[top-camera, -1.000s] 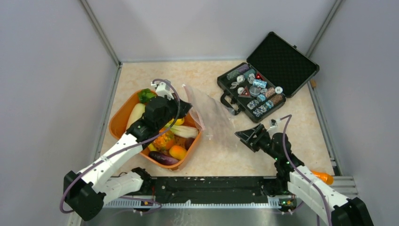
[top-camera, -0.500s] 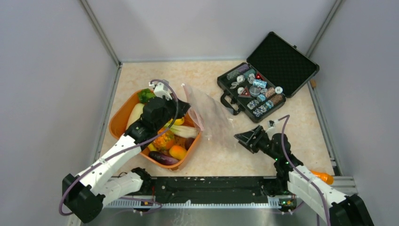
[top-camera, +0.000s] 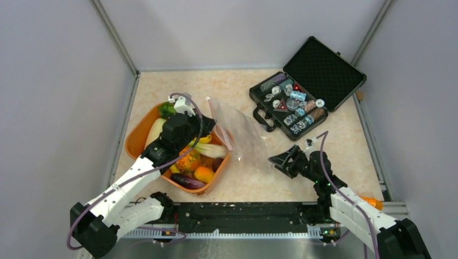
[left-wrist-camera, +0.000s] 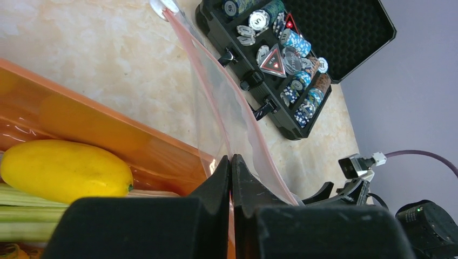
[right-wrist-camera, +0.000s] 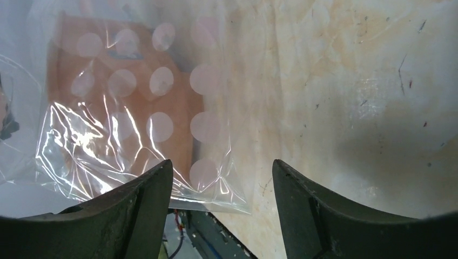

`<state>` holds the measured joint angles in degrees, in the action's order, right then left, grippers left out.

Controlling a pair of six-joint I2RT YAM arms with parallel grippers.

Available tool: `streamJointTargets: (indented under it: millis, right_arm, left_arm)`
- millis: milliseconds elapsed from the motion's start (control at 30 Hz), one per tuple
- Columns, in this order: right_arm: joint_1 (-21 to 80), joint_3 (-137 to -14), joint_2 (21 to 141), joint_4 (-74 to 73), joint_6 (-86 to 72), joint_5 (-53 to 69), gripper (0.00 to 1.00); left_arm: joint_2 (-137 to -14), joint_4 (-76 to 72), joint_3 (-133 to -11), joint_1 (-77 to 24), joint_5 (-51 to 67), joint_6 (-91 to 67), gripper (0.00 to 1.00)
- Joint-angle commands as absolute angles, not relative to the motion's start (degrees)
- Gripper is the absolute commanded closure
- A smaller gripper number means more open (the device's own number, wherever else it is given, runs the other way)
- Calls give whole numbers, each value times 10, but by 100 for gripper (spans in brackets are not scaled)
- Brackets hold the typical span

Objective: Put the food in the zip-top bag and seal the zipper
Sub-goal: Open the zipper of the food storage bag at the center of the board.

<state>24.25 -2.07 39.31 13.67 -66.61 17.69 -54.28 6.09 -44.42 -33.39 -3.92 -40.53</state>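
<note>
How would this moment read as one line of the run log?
left gripper: jaws shut on bag mouth | right gripper: jaws open by bag | food: in tub | zipper: unsealed

A beige, marble-patterned tabletop (top-camera: pixel 178 89) is closed in by plain grey walls (top-camera: pixel 237 32) behind it and on both its sides. Aluminium rails (top-camera: pixel 125 124) run along its edges at the foot of the walls. A black mounting bar (top-camera: pixel 243 217) crosses its near edge, and the light is soft and even.

1 zip bag (top-camera: pixel 246 135), 1 orange tub (top-camera: pixel 134 144), 1 blk case (top-camera: pixel 324 70).
</note>
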Motion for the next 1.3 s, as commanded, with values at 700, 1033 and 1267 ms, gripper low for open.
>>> streamJointTargets:
  millis: [700,1033,1267]
  right_arm:
    - [239,-52,589,362,-691,258,59]
    - [239,-55,581,365,-663,241,100]
    - [239,-122,435,89,-491,84,100]
  left_arm:
    - [-512,57,-429,-327,-63,-411,100]
    - [-504,66,-430,-324,-62,-409,100]
    - [-469,96,-449,-274,-9,-389,100]
